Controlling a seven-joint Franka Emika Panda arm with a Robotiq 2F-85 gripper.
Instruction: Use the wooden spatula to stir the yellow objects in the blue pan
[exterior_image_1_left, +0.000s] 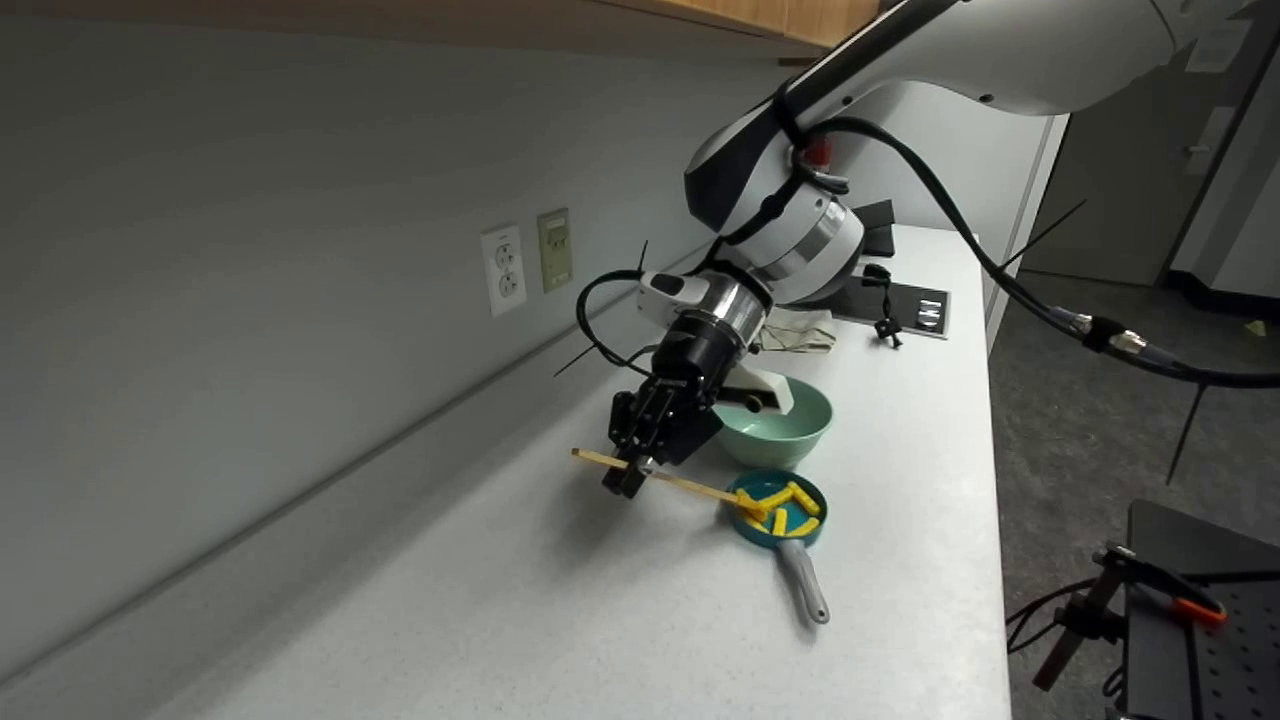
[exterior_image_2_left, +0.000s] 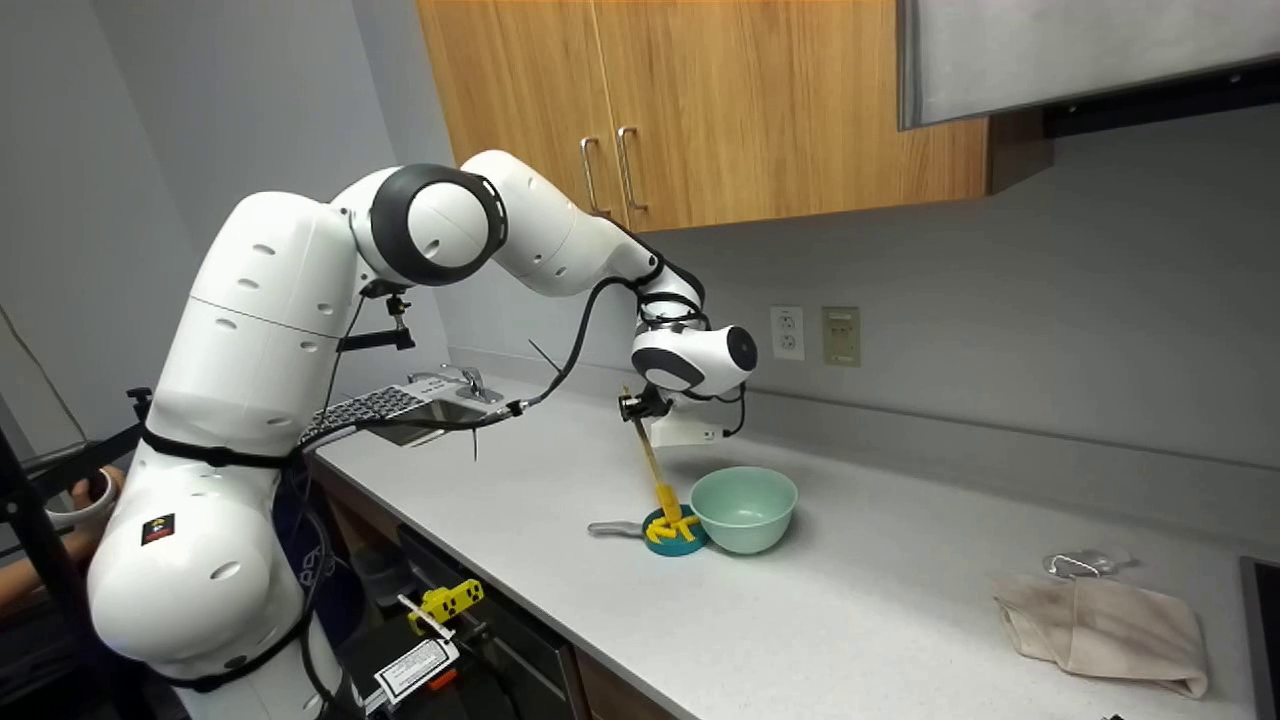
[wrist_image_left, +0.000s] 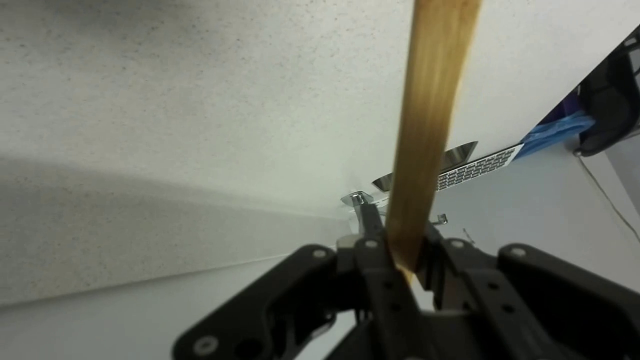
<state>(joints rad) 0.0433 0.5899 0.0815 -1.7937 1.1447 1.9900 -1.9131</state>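
Note:
The wooden spatula (exterior_image_1_left: 695, 487) is a thin tan stick, tilted, with its lower end down among the yellow objects (exterior_image_1_left: 803, 498) in the blue pan (exterior_image_1_left: 765, 541). In an exterior view the spatula (exterior_image_2_left: 648, 455) slopes down from my gripper (exterior_image_2_left: 640, 405) to the yellow objects (exterior_image_2_left: 657, 531) in the blue pan (exterior_image_2_left: 675, 550). My gripper (exterior_image_1_left: 630, 478) is shut on the spatula near its upper end, above the counter. In the wrist view the spatula (wrist_image_left: 432, 100) passes between the fingers of my gripper (wrist_image_left: 404, 240). The pan and yellow objects are out of the wrist view.
A light teal bowl (exterior_image_1_left: 780, 440) stands right beside the pan, also in an exterior view (exterior_image_2_left: 745, 510). The pan's grey handle (exterior_image_1_left: 803, 580) points away from the bowl. The wall (exterior_image_1_left: 300, 300) runs along the counter. A folded cloth (exterior_image_2_left: 1105, 630) lies farther along. Wooden cabinets (exterior_image_2_left: 750, 110) hang above.

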